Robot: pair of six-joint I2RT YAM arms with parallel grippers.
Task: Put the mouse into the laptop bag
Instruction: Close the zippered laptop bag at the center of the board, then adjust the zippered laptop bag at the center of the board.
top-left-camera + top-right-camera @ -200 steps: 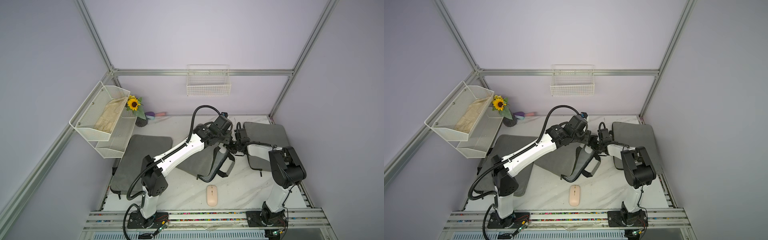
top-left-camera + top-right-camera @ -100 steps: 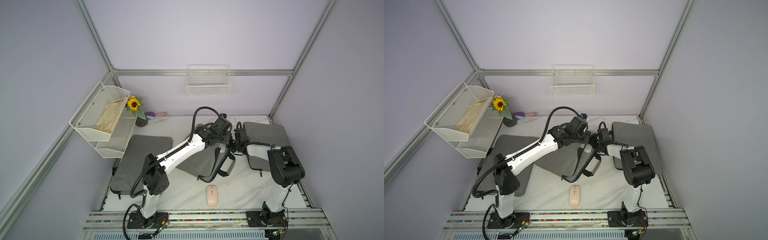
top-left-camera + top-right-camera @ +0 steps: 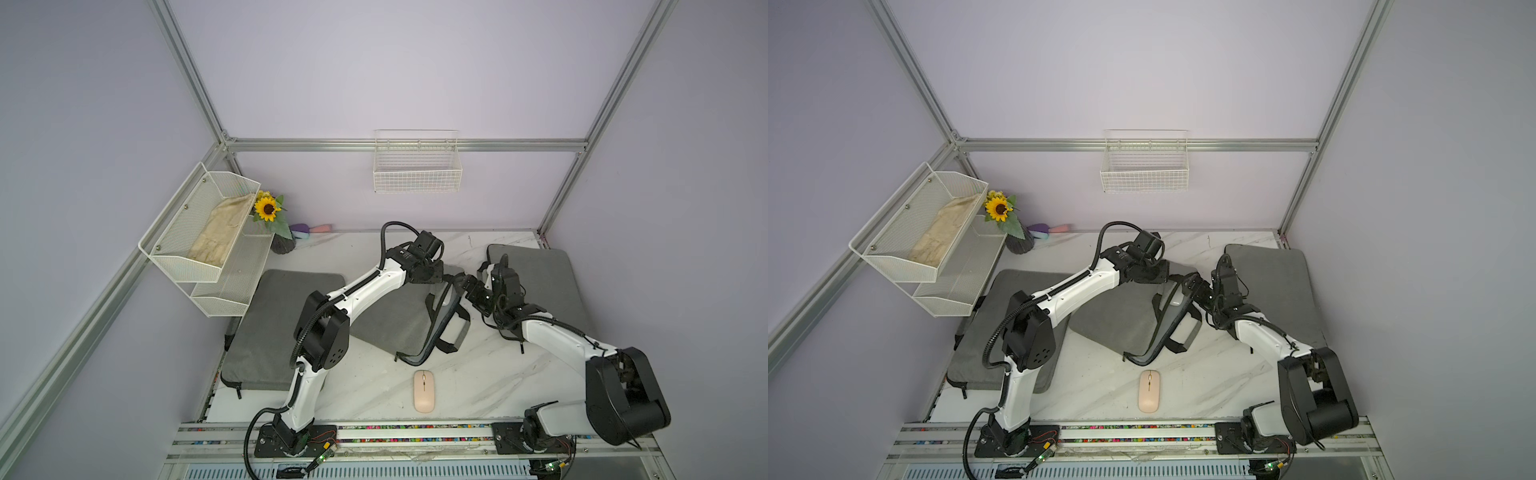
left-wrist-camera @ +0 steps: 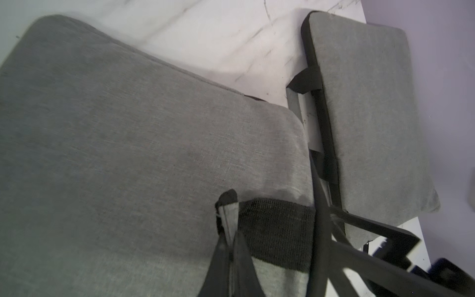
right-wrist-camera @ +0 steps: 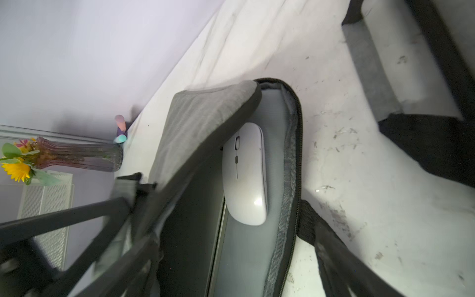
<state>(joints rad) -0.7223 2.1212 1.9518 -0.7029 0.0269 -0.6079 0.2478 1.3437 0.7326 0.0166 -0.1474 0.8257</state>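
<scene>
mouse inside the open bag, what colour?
White mouse; shows best in the right wrist view.

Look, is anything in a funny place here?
Yes. A pink mouse lies alone on the table, outside the laptop bag, near the front edge. A white mouse already lies inside the open bag, so the pink one looks left out.

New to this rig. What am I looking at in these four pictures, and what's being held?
Two robot arms with pincer grippers stand at a marble table. Two pictures look down from overhead; two come from cameras on the wrists. The left gripper is shut on the handle of the top flap of the middle laptop bag, holding it open. The right gripper is open, holding nothing. A white mouse lies inside the bag; a pink mouse lies on the table in front.
</scene>
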